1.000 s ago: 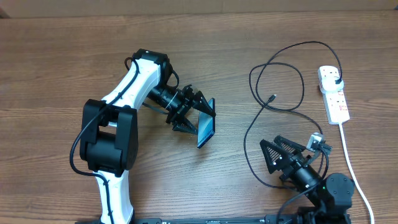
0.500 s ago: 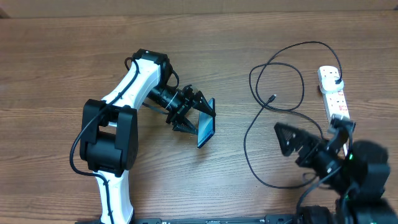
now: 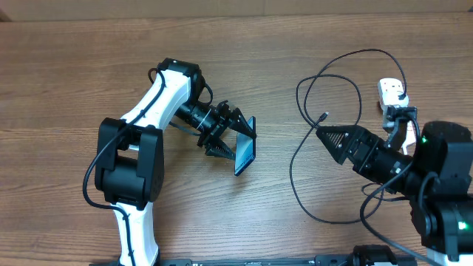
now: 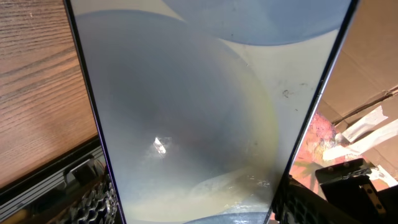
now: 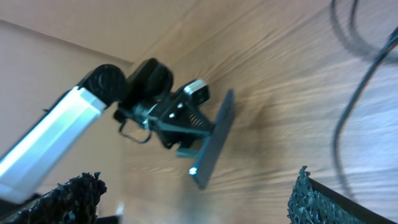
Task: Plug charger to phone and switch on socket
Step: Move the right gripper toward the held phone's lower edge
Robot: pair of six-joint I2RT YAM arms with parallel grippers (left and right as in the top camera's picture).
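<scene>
Over the table (image 3: 66, 66): both my arms reach across bare wood grain, the left one near the middle and the right one along the right-hand side.
Left arm (image 3: 148, 111): white and black, bent inward toward the centre of the table.
Right arm (image 3: 436, 159): black, and it covers the lower part of the socket.
Charger (image 3: 298, 92): a thin black cable in loose loops on the wood, between my two arms.
Socket (image 3: 390, 89): a white strip at the far right. Only its upper end shows, so I cannot see the switches.
Phone (image 3: 246, 151): raised on its long edge and tilted, well apart from the cable. Its pale lit screen fills my left wrist view.
Left gripper (image 3: 235, 137): my fingers are closed on the phone, clamping it from both sides.
Right gripper (image 3: 332, 140): my fingers are spread wide with nothing between them, pointing left over the cable loops.
Black plug (image 3: 400, 94): seated in the visible end of the socket.
Connector tip (image 3: 325, 115): lying free on the wood, just beyond my right fingertips and not gripped.
</scene>
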